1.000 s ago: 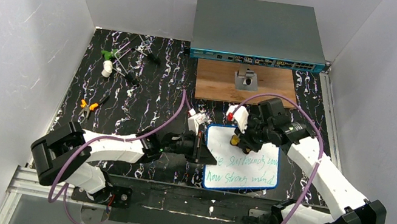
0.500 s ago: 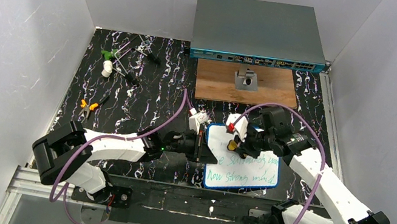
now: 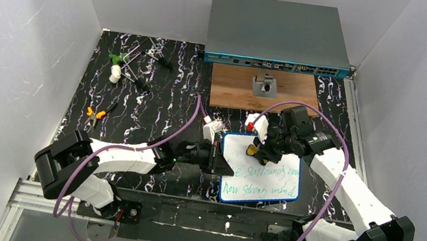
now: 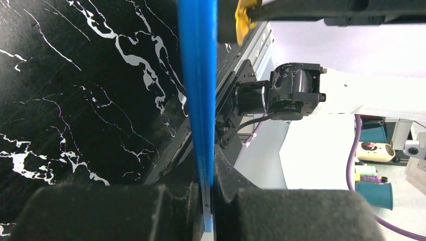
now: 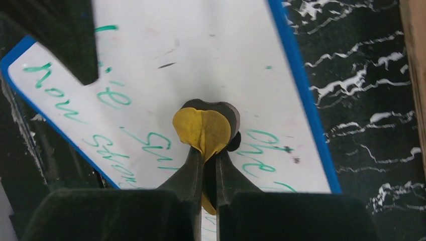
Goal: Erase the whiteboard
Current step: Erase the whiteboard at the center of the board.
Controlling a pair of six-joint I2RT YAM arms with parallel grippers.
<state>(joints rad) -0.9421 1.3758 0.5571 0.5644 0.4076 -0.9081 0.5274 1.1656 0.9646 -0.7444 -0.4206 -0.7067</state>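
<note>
The whiteboard (image 3: pixel 261 175) sits at the near right of the black marbled counter (image 3: pixel 154 103), its near edge close to the counter's front edge. Its far edge is a little short of the wooden board (image 3: pixel 288 97), which lies in front of the grey box (image 3: pixel 277 32). White walls (image 3: pixel 22 27) close the counter in on the left, back and right, and the right arm's elbow stands near the right wall. To the left of the whiteboard there is open counter as far as the orange-handled pliers (image 3: pixel 94 114).

The left end effector (image 4: pixel 208 175) is clamped tight on the whiteboard's blue left rim, seen edge-on between its fingers. Whether the board lies quite flat cannot be told.

The right end effector (image 5: pixel 208 165) is closed on a small yellow pad (image 5: pixel 203 128) and presses it onto the white surface, just beyond the upper green line of writing. The far strip of the board is wiped clean; two green lines remain nearer the arms.

Half a second ago the pad was lower on the board, nearer the arms. It has now moved back toward the far edge, about where it was a second ago. The board and the left arm have not shifted.
</note>
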